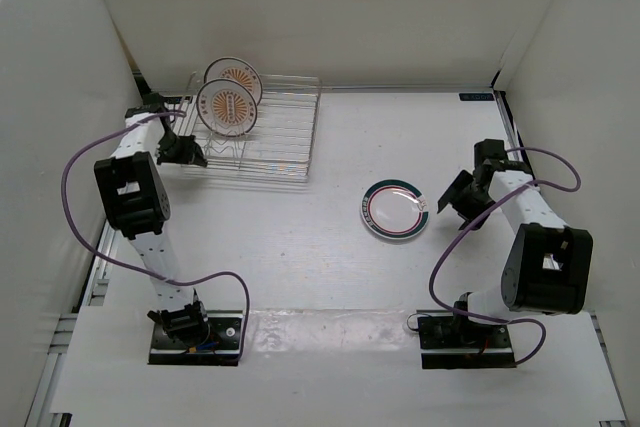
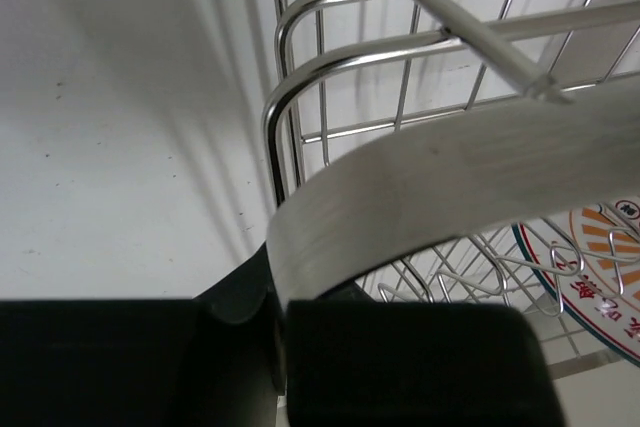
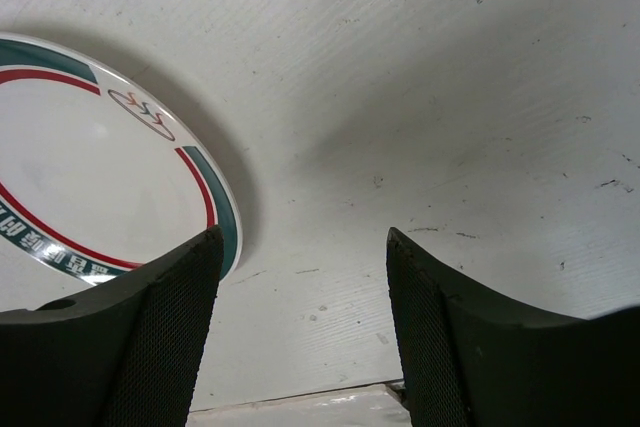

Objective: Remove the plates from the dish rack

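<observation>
The silver wire dish rack point(image 1: 275, 137) stands at the back left. Two orange sunburst plates stand upright in it, a front one point(image 1: 227, 109) and a rear one point(image 1: 235, 77). My left gripper point(image 1: 186, 151) is at the rack's left end, shut on the rack's flat metal band. In the left wrist view that pale band point(image 2: 450, 177) curves out from between the shut left gripper point(image 2: 278, 307), with the rest of the rack point(image 2: 300, 87) and a sunburst plate point(image 2: 600, 267) behind. The green-and-red rimmed plate point(image 1: 395, 210) lies flat on the table. My right gripper point(image 1: 455, 194) is open and empty just right of it point(image 3: 100, 177).
White walls enclose the table on the left, back and right. The rack's right half point(image 1: 290, 117) holds no plates. Purple cables loop off both arms point(image 1: 80, 162). A pale strip point(image 1: 330, 332) runs between the arm bases.
</observation>
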Available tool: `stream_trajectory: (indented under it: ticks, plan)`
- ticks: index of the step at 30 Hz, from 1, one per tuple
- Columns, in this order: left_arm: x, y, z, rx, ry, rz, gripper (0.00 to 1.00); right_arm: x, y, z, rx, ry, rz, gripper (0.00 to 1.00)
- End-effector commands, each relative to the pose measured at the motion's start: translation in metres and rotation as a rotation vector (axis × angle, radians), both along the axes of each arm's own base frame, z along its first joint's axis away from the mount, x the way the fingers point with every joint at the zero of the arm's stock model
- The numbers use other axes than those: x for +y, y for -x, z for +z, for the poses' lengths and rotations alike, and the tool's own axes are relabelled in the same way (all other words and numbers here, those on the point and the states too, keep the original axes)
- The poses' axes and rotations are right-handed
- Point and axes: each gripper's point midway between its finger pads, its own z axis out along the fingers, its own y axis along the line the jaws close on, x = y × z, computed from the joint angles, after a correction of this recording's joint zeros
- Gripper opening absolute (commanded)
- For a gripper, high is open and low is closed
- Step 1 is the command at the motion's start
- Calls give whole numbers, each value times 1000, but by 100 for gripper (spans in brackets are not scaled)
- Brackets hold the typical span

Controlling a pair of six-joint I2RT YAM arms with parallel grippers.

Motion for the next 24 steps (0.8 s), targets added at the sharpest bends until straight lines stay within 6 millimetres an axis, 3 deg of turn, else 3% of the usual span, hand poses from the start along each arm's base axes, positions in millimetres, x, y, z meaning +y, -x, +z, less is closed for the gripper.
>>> stream_trajectory:
  ticks: [1,8,18,20,23,24]
  plan:
    - [-9,30,5,61,24,-4,0,0,0,2,-19,-8,-5,69]
    - [-22,55,19,75,32,-24,0,7,7,0,-14,-43,2,69]
    - [-47,111,34,184,22,35,3,12,21,-4,-21,-62,-6,69]
    - [-48,116,36,199,24,32,17,12,21,-3,-33,-60,-7,69]
    - [-44,116,39,192,63,18,50,12,27,-4,-33,-62,-7,69]
    - [-46,116,41,185,86,14,70,13,28,-4,-38,-60,1,69]
